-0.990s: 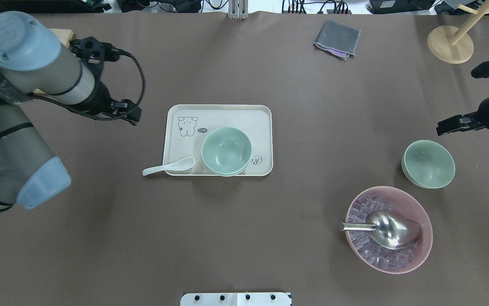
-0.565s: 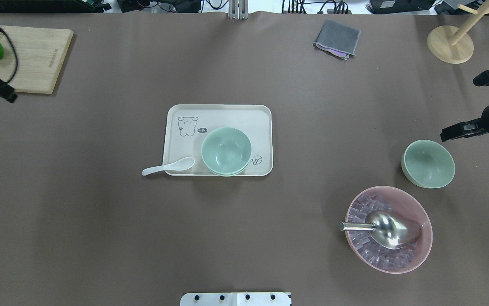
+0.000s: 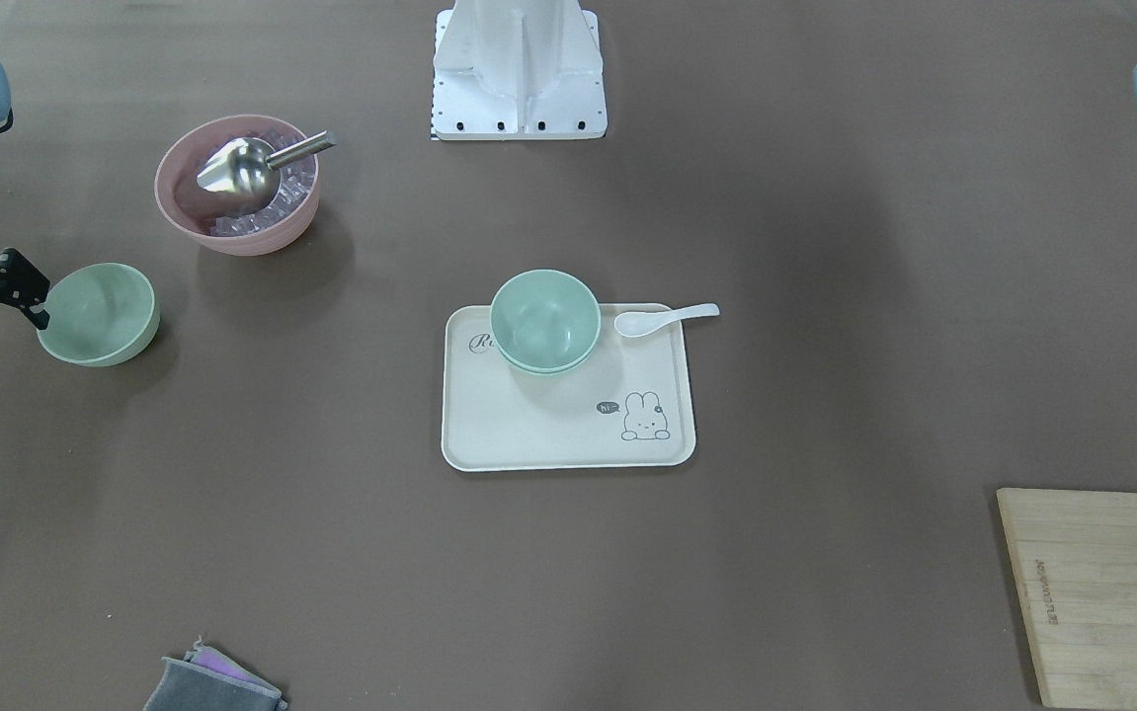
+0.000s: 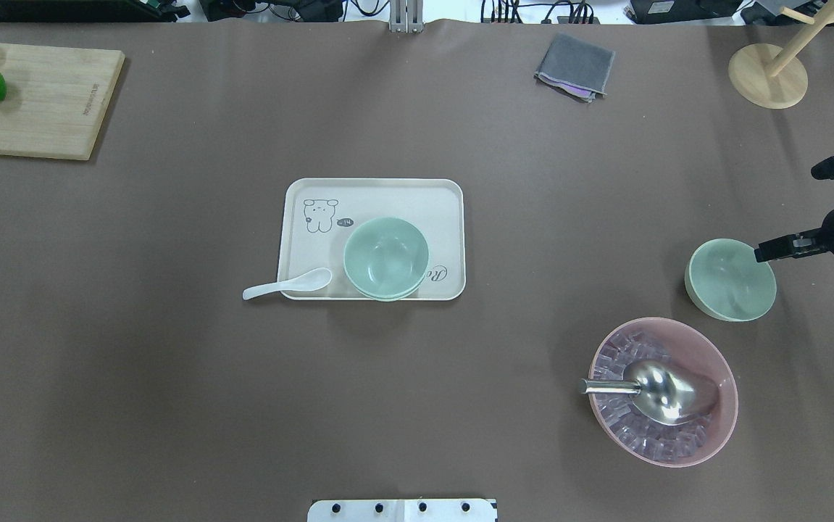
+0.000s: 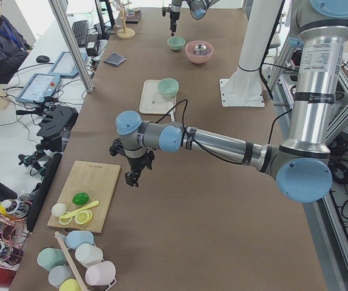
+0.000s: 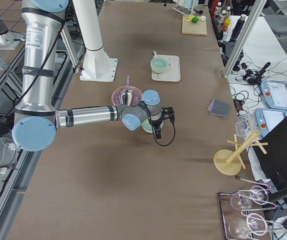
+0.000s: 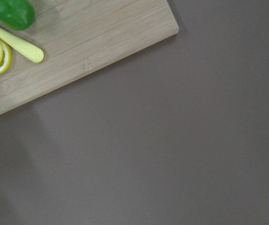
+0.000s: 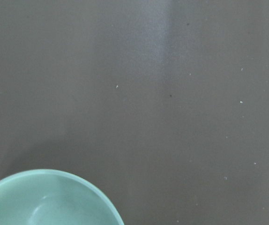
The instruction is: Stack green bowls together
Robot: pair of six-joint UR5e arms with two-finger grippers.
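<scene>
Hovering at lone green bowl [image 4: 730,284] rim: right gripper [image 4: 764,251]; stacked bowls [image 4: 385,259] on tray [image 4: 373,197]. Left gripper [image 5: 130,180], right gripper: grip state indiscernible.

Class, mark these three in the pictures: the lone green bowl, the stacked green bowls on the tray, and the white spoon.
lone green bowl [image 4: 724,284], overhead exterior view, inner floor.
stacked green bowls [image 4: 386,258], overhead exterior view, top bowl's inside.
white spoon [image 4: 313,278], overhead exterior view, scoop end.
</scene>
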